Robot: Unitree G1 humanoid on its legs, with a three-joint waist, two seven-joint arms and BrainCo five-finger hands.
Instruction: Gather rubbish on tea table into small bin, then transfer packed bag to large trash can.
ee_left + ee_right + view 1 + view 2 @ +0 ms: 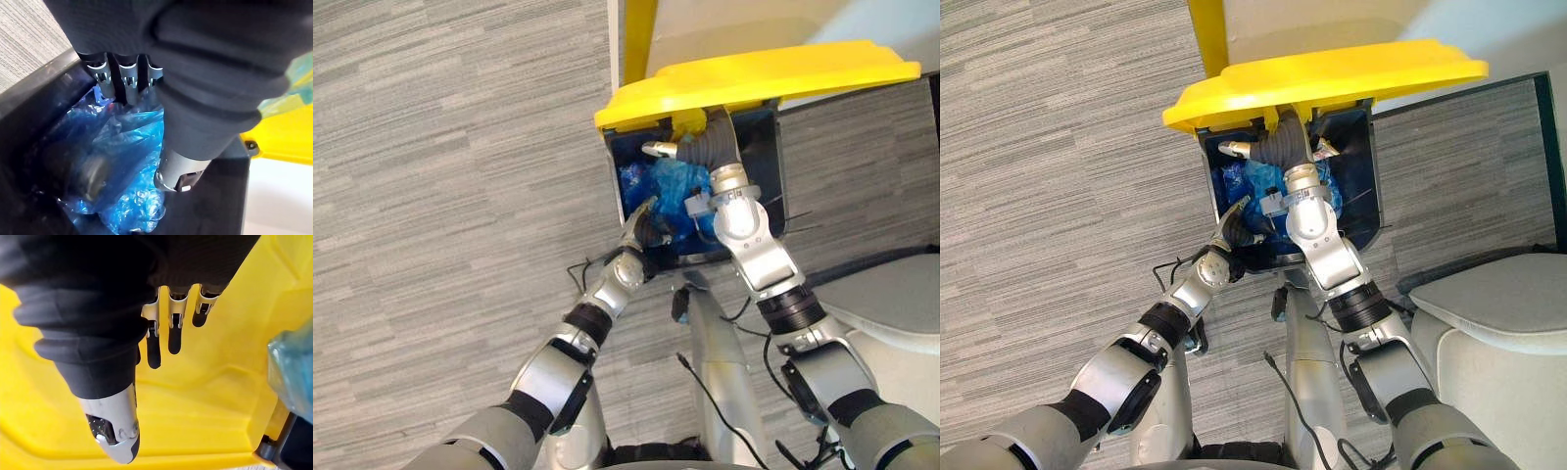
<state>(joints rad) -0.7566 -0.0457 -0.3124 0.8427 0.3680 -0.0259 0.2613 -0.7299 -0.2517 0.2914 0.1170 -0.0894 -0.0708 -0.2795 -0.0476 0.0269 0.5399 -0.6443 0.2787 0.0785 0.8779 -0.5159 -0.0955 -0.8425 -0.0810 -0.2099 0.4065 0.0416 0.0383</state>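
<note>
Seen from the head, the large trash can (766,162) stands in the upper middle of the frame on grey carpet (440,196). Its yellow lid (754,78) is raised and propped from beneath by the right hand (692,149), which reaches in from the lower right, apparently to leave the mouth clear for the drop. The blue bag (671,186) lies crumpled inside the can, towards the left of the opening. The left hand (646,227) sits at the near rim, at the bag's lower edge, and its grip cannot be read from here. In the left wrist view the bag sits low between the can's dark walls, with something dark and rounded showing through the film at lower left. The hand meets the top folds, but whether it pinches them or only rests there cannot be told. In the right wrist view the fingers (174,338) run straight and side by side against the lid's yellow underside, thumb apart, holding nothing: a flat hand used as a prop. The bag looks delivered. The left hand would need to come clear before the lid is lowered.
</note>
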